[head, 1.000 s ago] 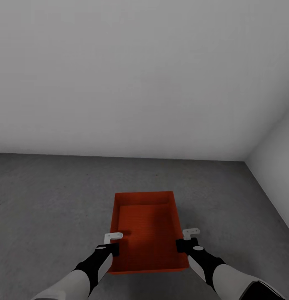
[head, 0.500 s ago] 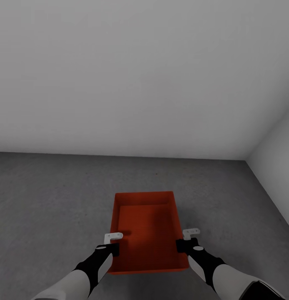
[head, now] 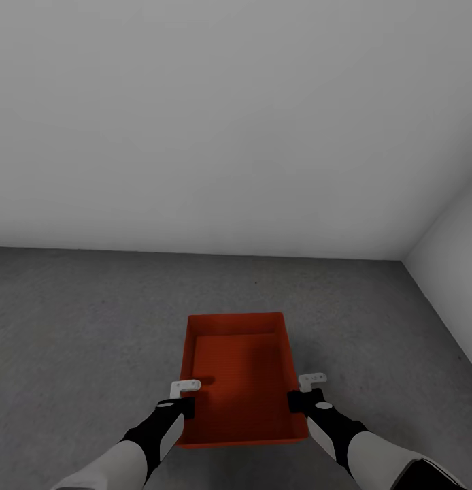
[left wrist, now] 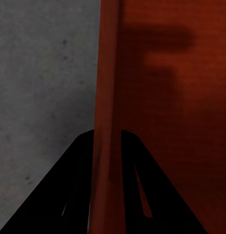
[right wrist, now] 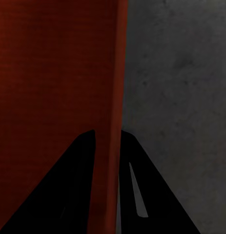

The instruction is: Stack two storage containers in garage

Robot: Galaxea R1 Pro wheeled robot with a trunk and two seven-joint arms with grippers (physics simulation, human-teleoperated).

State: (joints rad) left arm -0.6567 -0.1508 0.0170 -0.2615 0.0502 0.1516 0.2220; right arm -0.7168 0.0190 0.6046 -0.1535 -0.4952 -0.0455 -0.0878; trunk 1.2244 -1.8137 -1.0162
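Nothing has moved: both jaws stay clamped on the side walls of one storage container [head: 239, 374], left gripper [head: 184, 388] and right gripper [head: 311, 379], over the garage floor [head: 73, 320]. Stacking remains undone.

Orange-red open storage container [head: 239, 371] sits level above the grey floor [head: 79, 320].

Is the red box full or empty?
Empty. The storage container shows only its bare ribbed bottom in the head view.

An orange-red container [head: 240, 371] with fine ribbing was seen low in the frame, on mottled dark grey floor [head: 79, 320]; plain pale grey walls [head: 215, 122] filled the upper frame.
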